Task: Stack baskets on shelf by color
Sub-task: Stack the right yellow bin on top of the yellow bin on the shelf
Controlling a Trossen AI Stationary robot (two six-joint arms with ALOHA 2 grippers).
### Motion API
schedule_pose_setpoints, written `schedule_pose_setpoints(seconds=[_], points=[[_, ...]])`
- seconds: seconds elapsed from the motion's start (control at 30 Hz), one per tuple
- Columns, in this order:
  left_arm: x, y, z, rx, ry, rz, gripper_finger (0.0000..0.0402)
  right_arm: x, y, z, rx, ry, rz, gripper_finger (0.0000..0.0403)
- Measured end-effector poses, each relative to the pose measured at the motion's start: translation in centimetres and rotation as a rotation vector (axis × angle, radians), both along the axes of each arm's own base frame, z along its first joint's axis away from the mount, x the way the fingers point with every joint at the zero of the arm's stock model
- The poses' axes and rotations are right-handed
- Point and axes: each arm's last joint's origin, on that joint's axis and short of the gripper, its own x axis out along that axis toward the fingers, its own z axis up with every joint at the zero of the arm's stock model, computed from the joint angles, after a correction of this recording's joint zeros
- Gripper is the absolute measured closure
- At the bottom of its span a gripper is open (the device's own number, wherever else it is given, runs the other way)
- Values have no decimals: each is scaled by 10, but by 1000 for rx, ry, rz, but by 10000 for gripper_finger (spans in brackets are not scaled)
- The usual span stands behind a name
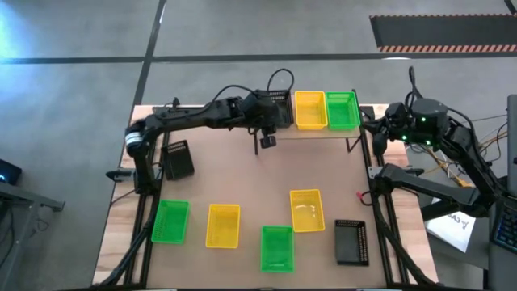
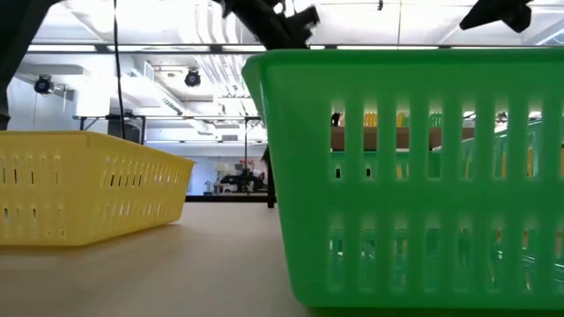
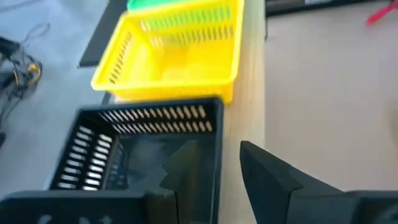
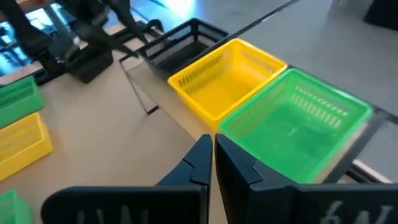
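- Left claw (image 1: 269, 121) is reaching over the shelf (image 1: 319, 131) at 12 o'clock on the worktop (image 1: 242, 182); its fingers are straddling the near wall of a black basket (image 1: 279, 107), one finger inside, one outside, w/ a gap showing beside the wall — spread, not pinching yet as far as the wrist view is showing.
- That black basket is sitting at the shelf's 9 o'clock end, touching the yellow basket (image 1: 310, 110), w/ a green basket (image 1: 342, 110) next at the 3 o'clock end.
- Right claw (image 4: 212, 155) is hanging near the shelf's 3 o'clock end, fingers pressed together, holding nothing.
- Count: 3 yellow, 3 green, 3 black. Off the shelf: green (image 1: 170, 221), yellow (image 1: 223, 225), green (image 1: 276, 248), yellow (image 1: 307, 210), black (image 1: 352, 242) lying across 6 o'clock; black (image 1: 178, 159) at 9 o'clock.
- All are looking alike: small rect. open-top bins w/ slotted walls.
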Motion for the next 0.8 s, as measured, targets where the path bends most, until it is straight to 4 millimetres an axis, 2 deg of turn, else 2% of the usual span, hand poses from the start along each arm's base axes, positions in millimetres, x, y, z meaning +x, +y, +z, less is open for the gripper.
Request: schedule_pose_setpoints(seconds=[0.17,0.27,0.4,0.47,0.6,0.8], points=[[-12,-22,25,4,-65,-35,294,12,-2,-13,111,-86,156,392],[-19,-38,40,-52,-130,-30,294,30,-11,-26,247,-155,274,392],[-27,-58,47,-141,-153,-21,294,55,-25,-52,470,-223,366,392],[-31,-68,47,-175,-128,-25,294,61,-28,-62,537,-246,400,392],[-42,-89,35,-236,20,-32,294,67,-27,-70,508,-218,368,392],[-59,-112,-5,-336,180,21,295,76,-9,-61,367,-149,285,392]])
